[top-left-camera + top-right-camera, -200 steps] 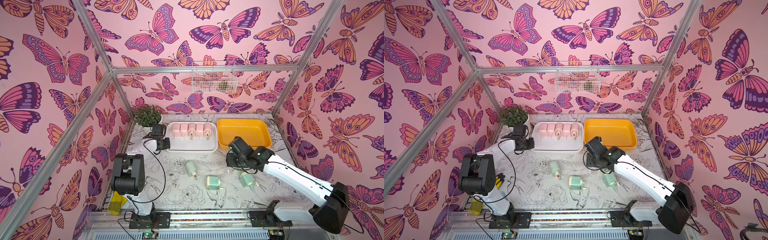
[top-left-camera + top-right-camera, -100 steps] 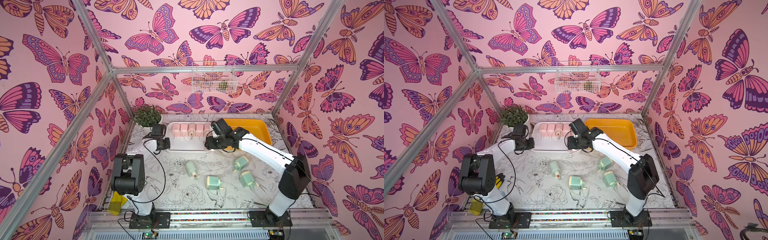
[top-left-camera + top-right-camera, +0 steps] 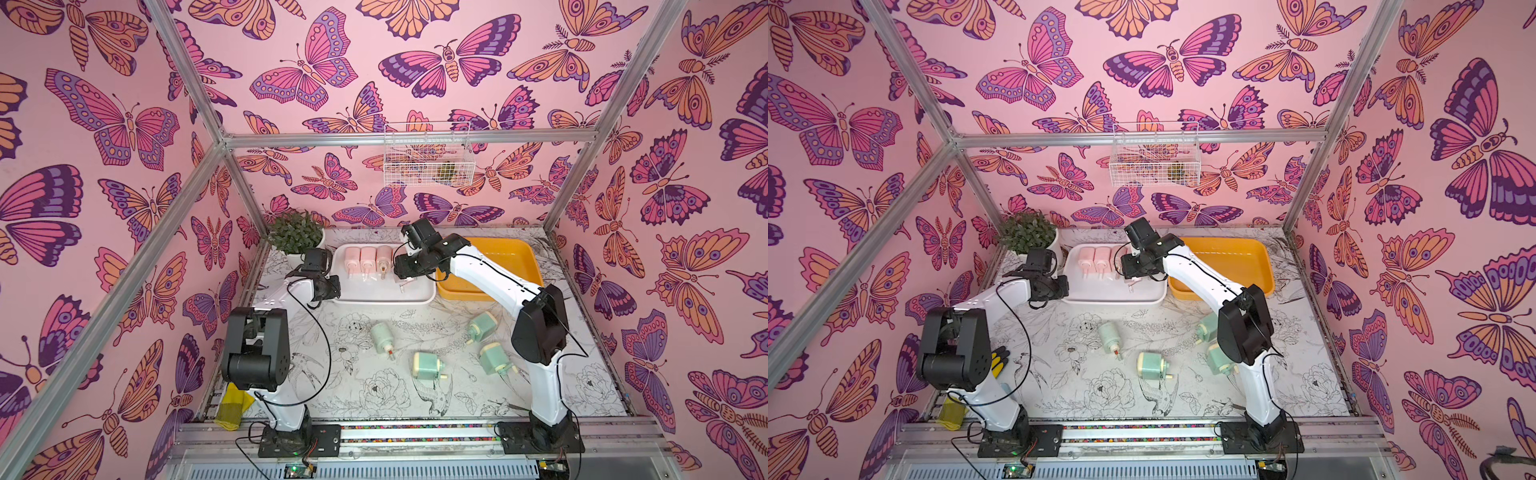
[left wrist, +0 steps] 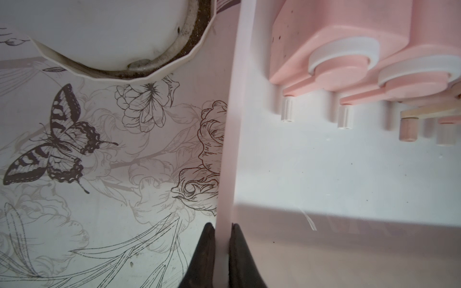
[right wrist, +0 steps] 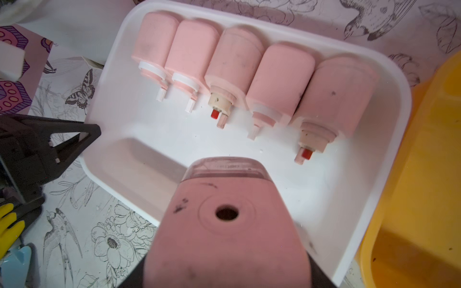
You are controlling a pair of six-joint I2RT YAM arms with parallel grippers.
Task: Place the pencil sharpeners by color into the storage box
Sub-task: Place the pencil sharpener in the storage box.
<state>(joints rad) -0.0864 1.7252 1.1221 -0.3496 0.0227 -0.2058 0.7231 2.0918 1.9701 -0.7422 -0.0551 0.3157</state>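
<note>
The white storage box [image 3: 382,294] stands at the back of the table with several pale pink pencil sharpeners [image 5: 234,62] in a row along its far wall. My right gripper [image 3: 406,270] hangs over the box's right part, shut on another pink sharpener [image 5: 227,224] that fills the right wrist view, pencil hole toward the camera. My left gripper [image 4: 222,227] is shut on the box's left rim [image 4: 225,149]. Several mint green sharpeners [image 3: 428,365] lie loose on the table in front.
An empty yellow tray [image 3: 498,266] sits right of the white box, touching it. A potted plant [image 3: 296,232] stands in the back left corner, close to my left wrist. A wire basket [image 3: 428,156] hangs on the back wall. A yellow glove [image 3: 232,405] lies front left.
My right arm has swung from the middle right of the table back and to the left, and its gripper now hangs over the white box. My left arm has not moved.
</note>
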